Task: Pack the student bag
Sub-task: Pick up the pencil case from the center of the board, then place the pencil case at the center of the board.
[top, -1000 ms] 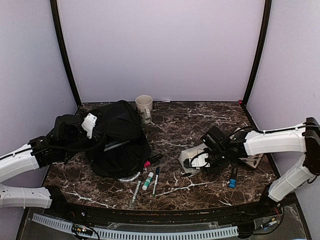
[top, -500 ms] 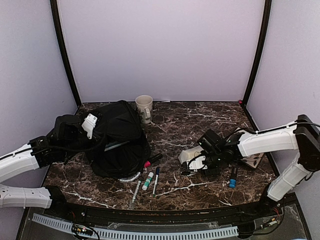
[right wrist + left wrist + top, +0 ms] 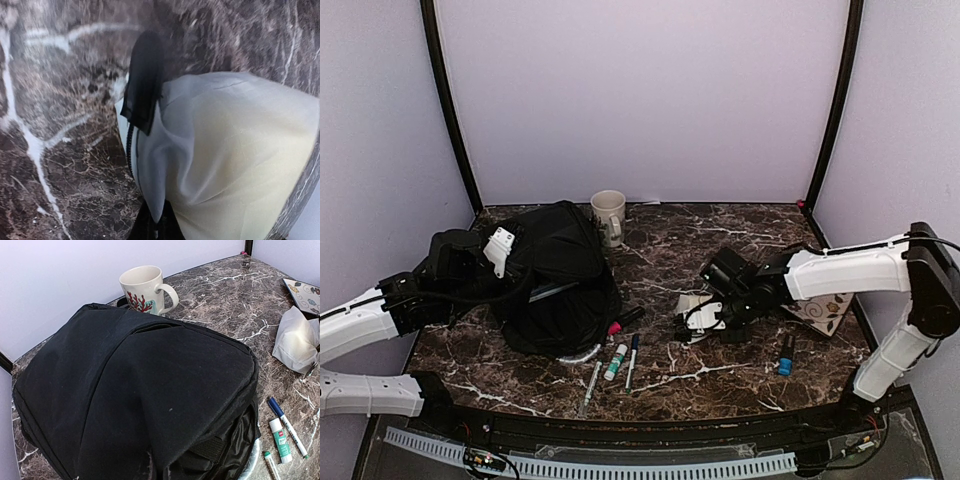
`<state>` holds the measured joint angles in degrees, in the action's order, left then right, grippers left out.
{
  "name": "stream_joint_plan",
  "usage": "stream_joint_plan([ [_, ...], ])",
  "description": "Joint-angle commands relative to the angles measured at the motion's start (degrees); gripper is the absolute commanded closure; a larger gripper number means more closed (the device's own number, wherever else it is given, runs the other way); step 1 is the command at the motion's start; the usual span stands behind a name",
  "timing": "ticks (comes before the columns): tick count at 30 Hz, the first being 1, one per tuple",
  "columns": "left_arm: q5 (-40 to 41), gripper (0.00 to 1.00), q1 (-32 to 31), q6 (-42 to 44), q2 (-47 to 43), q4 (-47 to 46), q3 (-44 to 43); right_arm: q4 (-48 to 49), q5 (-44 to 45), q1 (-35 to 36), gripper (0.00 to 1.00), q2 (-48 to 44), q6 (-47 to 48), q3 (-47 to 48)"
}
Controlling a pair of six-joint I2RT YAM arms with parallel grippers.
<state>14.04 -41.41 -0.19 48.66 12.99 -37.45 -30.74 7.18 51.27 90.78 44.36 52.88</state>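
Right now your right gripper (image 3: 706,316) is clamping a fold of the soft grey-white pouch (image 3: 235,150), and you are risking that thin cloth slipping free or dragging into the markers (image 3: 618,360) at six o'clock. The student bag (image 3: 558,278), a slumped black fabric heap, is lying at nine o'clock on the marble table (image 3: 740,240). Your left gripper (image 3: 505,248) is sitting by it, fingers together.

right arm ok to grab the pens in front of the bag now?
Probably not yet: the path looks open, but the right gripper is shut on the white pouch, leaving nothing free for the pens.
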Motion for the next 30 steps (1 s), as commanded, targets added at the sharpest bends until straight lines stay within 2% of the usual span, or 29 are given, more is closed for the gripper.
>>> stream_joint_plan([
  [1,-1.9,1.00,-0.2,0.5,-1.7,-3.7,0.1,-12.2,-10.7,0.4,1.00,-1.6,-4.8,10.2],
  [4,-2.1,1.00,-0.2,0.5,-1.1,-3.7,0.0,-14.5,-14.6,0.4,1.00,0.0,-5.8,16.1],
  [14,-2.6,1.00,-0.2,0.2,-1.2,-3.5,0.0,-20.4,-19.8,-0.1,1.00,15.6,-5.0,32.2],
  [22,-2.6,1.00,-0.3,0.3,-1.2,-3.5,0.0,-19.7,-16.2,-0.5,1.00,22.5,-7.8,44.4],
  [23,-2.5,1.00,-0.2,0.3,-1.1,-3.5,0.0,-18.7,-15.3,-0.6,0.98,22.8,-8.7,44.5],
  [24,-2.6,1.00,-0.3,0.4,-1.0,-3.4,0.0,-17.9,-14.5,-0.6,0.91,23.2,-9.2,44.4],
  [27,-2.5,1.00,-0.2,0.4,-1.0,-3.4,-0.1,-19.2,-14.2,-0.7,0.61,25.1,-10.5,44.5],
  [30,-2.4,1.00,-0.3,0.5,-1.0,-3.3,-0.1,-19.6,-15.3,-0.8,0.45,25.5,-10.7,42.8],
])
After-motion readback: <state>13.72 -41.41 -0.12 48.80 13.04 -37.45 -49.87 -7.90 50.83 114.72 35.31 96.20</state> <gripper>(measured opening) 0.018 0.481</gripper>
